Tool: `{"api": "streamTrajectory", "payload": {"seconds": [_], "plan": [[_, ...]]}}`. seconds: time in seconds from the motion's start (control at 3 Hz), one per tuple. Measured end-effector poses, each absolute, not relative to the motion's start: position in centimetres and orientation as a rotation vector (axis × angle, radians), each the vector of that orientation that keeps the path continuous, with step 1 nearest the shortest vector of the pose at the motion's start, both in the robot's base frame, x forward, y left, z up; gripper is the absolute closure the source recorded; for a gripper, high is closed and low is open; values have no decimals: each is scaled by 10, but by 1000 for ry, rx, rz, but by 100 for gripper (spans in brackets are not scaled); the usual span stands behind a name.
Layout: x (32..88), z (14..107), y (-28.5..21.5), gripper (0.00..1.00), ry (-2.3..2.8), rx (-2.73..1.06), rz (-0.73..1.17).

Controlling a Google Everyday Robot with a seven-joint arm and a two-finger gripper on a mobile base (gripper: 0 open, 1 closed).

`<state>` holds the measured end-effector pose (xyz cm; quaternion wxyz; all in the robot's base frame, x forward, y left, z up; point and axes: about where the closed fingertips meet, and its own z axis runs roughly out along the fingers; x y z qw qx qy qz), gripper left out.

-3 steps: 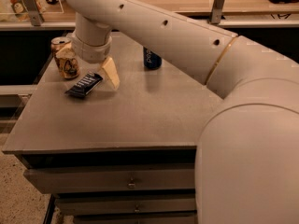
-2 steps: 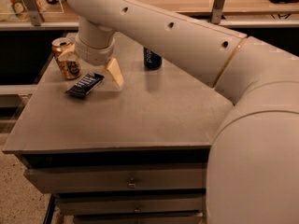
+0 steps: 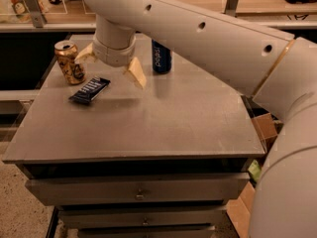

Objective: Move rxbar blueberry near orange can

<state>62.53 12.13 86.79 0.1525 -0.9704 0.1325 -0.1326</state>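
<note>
The rxbar blueberry (image 3: pixel 89 90), a flat dark navy bar with pale lettering, lies on the grey table (image 3: pixel 148 123) at its left. The orange can (image 3: pixel 69 62), gold with dark graphics and a silver top, stands upright just behind and left of the bar, a small gap between them. My gripper (image 3: pixel 110 65) hangs above the table just right of the can and behind the bar. It is open and empty, its tan fingers (image 3: pixel 135 73) spread apart, holding nothing.
A dark blue can (image 3: pixel 161 57) with white lettering stands upright at the back middle of the table. My white arm crosses the upper right of the view. Drawers sit under the tabletop. A cardboard box (image 3: pixel 265 128) lies at the right.
The gripper has drawn back from the bar. The bar lies on the table in much the same spot beside the orange can.
</note>
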Motion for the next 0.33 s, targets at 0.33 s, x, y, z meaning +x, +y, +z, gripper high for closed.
{"api": "streamTrajectory", "payload": {"seconds": [0.33], "plan": [[625,868,121,0,380,-2784,-382]]}}
